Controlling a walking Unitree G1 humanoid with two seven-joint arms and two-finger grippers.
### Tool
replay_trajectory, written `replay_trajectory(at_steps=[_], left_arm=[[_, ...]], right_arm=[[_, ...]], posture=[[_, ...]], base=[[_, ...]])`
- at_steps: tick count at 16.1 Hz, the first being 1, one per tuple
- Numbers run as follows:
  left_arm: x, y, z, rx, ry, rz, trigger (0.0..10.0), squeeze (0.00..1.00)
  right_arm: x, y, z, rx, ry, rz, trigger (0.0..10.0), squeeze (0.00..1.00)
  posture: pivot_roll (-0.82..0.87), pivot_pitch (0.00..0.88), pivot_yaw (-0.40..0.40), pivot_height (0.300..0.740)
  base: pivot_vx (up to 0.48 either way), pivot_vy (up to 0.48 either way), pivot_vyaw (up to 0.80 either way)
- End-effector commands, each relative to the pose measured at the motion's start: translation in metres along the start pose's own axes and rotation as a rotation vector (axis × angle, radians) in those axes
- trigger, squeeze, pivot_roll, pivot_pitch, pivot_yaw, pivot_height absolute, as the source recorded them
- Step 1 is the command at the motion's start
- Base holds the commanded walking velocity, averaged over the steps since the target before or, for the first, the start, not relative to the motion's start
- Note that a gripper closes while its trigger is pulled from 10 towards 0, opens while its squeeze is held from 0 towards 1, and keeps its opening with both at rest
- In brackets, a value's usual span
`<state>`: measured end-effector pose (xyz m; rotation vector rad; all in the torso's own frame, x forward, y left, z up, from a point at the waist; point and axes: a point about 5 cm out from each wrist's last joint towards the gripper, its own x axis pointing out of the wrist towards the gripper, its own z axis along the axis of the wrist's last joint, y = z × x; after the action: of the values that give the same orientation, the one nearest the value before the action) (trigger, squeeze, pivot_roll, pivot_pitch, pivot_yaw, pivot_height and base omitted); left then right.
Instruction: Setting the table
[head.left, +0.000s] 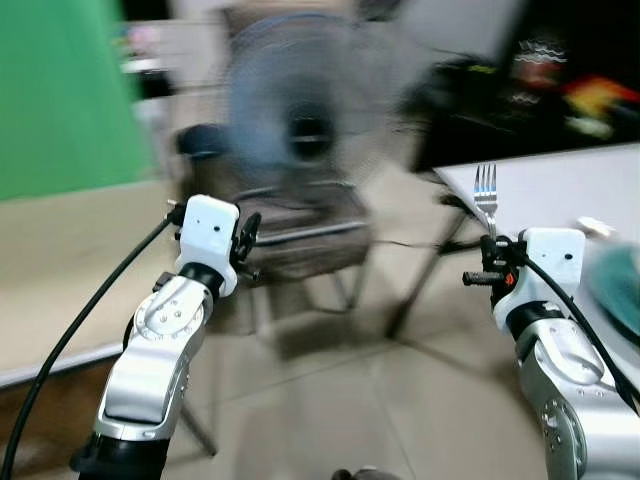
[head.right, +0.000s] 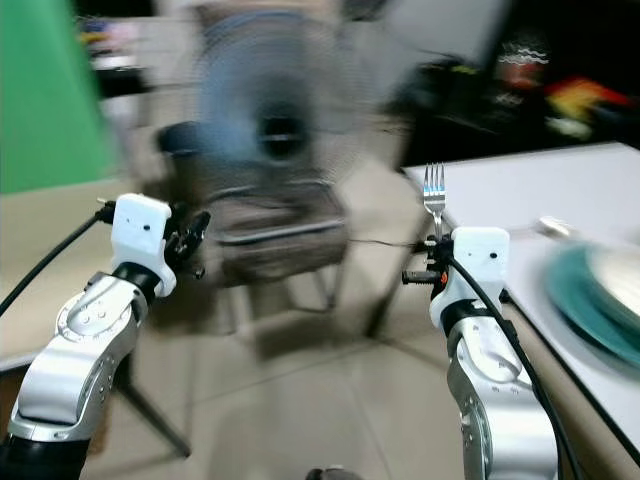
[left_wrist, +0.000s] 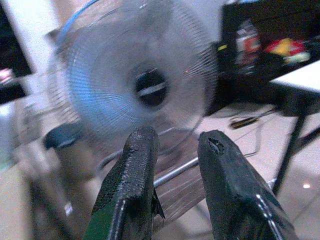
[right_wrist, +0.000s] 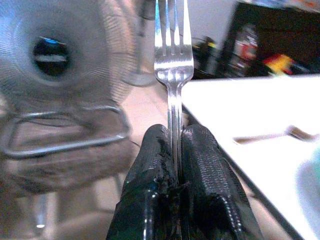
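Fork (right_wrist: 172, 60), silver and upright with its tines pointing up, stood clamped by its handle between the two black fingers of the right tool (right_wrist: 176, 145), held in the air just short of the near corner of the white counter (head.left: 560, 185). The left tool (left_wrist: 172, 150) was raised at the robot's left with its fingers parted around nothing, aimed at a blue standing fan (left_wrist: 135, 90) behind a metal-framed chair (head.left: 300, 235). On the counter lay a teal plate (head.right: 590, 295), blurred, with what seemed a paler dish on it, and beyond it another utensil (right_wrist: 272, 136). The step in hand looked like carrying the fork to its place; next it would need to be brought over the counter, tipped flat and laid beside the plate.
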<state>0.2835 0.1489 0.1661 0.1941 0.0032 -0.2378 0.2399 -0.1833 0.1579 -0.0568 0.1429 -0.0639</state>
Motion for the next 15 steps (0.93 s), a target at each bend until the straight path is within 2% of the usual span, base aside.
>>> replay_trajectory(at_steps=[1, 4, 6, 9, 13, 15], left_arm=[[0.0014, -0.002, 0.0004, -0.005, 0.0, -0.01, 10.0, 0.0], [0.0021, -0.0013, -0.0004, 0.009, 0.004, -0.017, 10.0, 0.0], [0.0056, 0.0023, -0.0007, 0.042, 0.011, -0.005, 10.0, 0.0], [0.0069, 0.0021, -0.0019, 0.028, 0.018, -0.014, 10.0, 0.0], [0.0072, 0.0048, -0.0043, 0.017, 0.03, -0.012, 10.0, 0.0], [0.0066, 0.0068, -0.0037, 0.053, 0.029, -0.002, 10.0, 0.0]], right_arm=[[0.0007, -0.0028, -0.0034, 0.011, 0.03, -0.015, 10.0, 0.0], [-0.0021, -0.0043, -0.008, 0.021, 0.061, -0.043, 10.0, 0.0], [-0.0034, -0.0038, -0.0082, 0.023, 0.065, -0.053, 10.0, 0.0], [-0.0045, -0.0032, -0.0078, 0.024, 0.068, -0.06, 10.0, 0.0], [-0.0074, -0.0025, -0.0124, 0.035, 0.086, -0.068, 10.0, 0.0], [-0.007, -0.0017, -0.0119, 0.033, 0.086, -0.064, 10.0, 0.0]], posture=[[0.03, 0.0, -0.061, 0.74], [0.03, 0.0, -0.047, 0.74], [0.02, 0.0, -0.039, 0.74], [0.02, 0.0, -0.028, 0.74], [0.03, 0.0, -0.033, 0.74], [0.03, 0.0, -0.034, 0.74]], base=[[0.0, 0.48, -0.8], [0.0, 0.48, -0.8], [0.0, -0.161, -0.8], [0.0, -0.357, -0.8], [0.0, 0.48, -0.8], [0.0, -0.21, -0.8]])
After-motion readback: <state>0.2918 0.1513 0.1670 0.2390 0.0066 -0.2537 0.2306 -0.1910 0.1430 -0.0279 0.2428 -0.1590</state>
